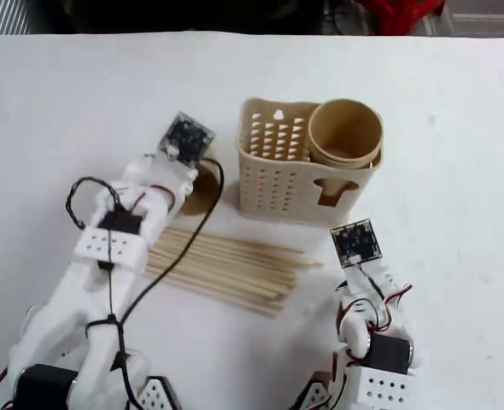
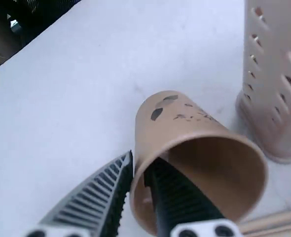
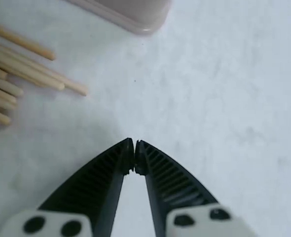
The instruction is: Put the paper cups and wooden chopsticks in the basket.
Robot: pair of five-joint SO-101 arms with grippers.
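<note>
A brown paper cup [image 2: 200, 148] lies on its side on the white table, left of the basket [image 1: 278, 175]. My left gripper [image 2: 139, 167] is shut on its wall at the rim, one finger inside the mouth and one outside. In the high view the same cup [image 1: 204, 190] peeks out from under the left arm's wrist. Another paper cup [image 1: 344, 132] stands upright in the basket's right compartment. The wooden chopsticks [image 1: 226, 266] lie in a loose bundle in front of the basket. My right gripper [image 3: 134, 144] is shut on nothing, low over bare table right of the chopstick tips [image 3: 17, 74].
The basket's bottom corner [image 3: 130, 12] lies just ahead of the right gripper. The basket's left compartment [image 1: 278, 137] holds nothing I can see. Cables run along the left arm [image 1: 107, 256]. Bare table stretches to the right of the basket.
</note>
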